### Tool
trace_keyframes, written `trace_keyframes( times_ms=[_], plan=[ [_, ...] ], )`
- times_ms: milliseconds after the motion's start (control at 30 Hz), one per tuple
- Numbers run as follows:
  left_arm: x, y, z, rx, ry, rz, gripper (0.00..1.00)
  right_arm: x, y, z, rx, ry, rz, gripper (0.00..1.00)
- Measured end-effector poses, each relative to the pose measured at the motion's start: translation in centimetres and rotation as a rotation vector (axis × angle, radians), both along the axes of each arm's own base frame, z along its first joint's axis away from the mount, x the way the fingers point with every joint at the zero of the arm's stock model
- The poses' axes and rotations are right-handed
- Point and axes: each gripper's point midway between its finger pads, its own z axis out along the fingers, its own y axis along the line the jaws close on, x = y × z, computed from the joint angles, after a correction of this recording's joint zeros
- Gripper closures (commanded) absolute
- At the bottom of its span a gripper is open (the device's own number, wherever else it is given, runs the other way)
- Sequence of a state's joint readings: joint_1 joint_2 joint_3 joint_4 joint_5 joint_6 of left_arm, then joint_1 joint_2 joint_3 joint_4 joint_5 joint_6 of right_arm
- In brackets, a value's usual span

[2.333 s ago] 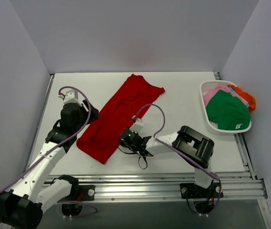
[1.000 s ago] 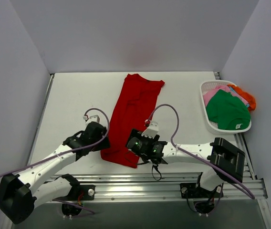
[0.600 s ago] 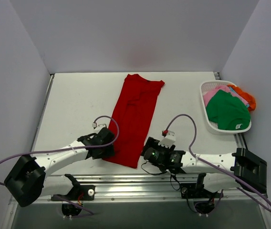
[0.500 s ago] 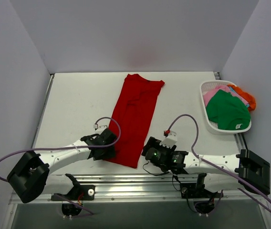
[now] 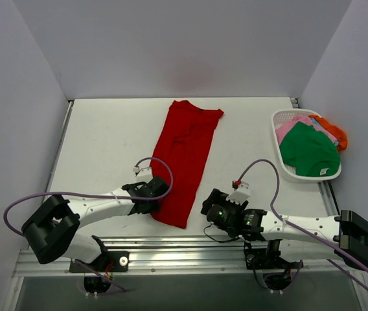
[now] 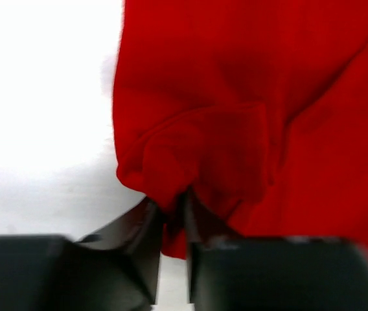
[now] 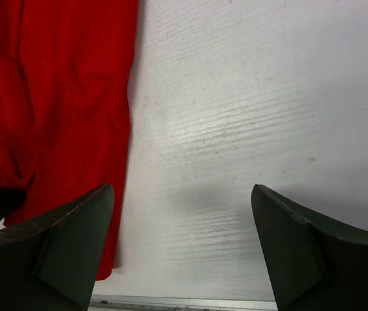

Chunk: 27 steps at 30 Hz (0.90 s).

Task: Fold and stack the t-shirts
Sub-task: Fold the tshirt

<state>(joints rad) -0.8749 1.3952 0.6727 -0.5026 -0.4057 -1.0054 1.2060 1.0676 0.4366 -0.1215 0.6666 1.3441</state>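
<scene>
The bright red t-shirt (image 5: 185, 155) lies on the white table (image 5: 106, 136) as a long narrow strip, running from the far middle toward the near edge. My left gripper (image 5: 159, 201) sits at the strip's near left corner. In the left wrist view its jaws are shut on a bunched fold of the red t-shirt (image 6: 223, 129), gripper (image 6: 174, 208). My right gripper (image 5: 210, 205) stands open just right of the strip's near end, nothing between its fingers (image 7: 80, 227), gripper (image 7: 181, 191); the red t-shirt (image 7: 61, 97) lies left of it. More t-shirts, green (image 5: 310, 150), pink (image 5: 286, 127) and orange (image 5: 333, 131), fill the basket.
A white slatted basket (image 5: 287, 171) stands at the right edge of the table. The metal rail (image 5: 190, 251) with both arm bases runs along the near edge, close behind the shirt's end. Grey walls close in the left, far and right sides.
Both grippers slid toward the near edge. The left gripper closed on the shirt's near left corner. The right gripper moved right, off the cloth, and stayed open.
</scene>
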Motion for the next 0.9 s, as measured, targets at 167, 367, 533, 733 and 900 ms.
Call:
trace_keyframes(
  times_ms=[167,367,533,733,900],
  plan=[
    [1.3,-3.4,0.2,-0.046,-0.042,-0.023,0.98,-0.1,-0.1,-0.1,0.007,0.000,0.000,0.20],
    [1.0,-7.0,0.4,-0.091,-0.061,-0.079,0.98,-0.9,1.4,-0.4,0.032,0.006,0.039,0.21],
    [-0.2,-9.4,0.5,-0.127,-0.041,-0.135,0.98,-2.4,2.4,-1.8,0.000,0.031,0.085,0.21],
    [-2.4,-11.8,0.6,-0.149,-0.010,-0.211,0.98,-3.7,3.8,-1.9,0.013,0.042,0.107,0.21],
    [-2.7,-12.1,0.6,-0.157,0.001,-0.216,0.98,-4.1,3.5,-1.9,0.017,0.041,0.087,0.23]
  ],
)
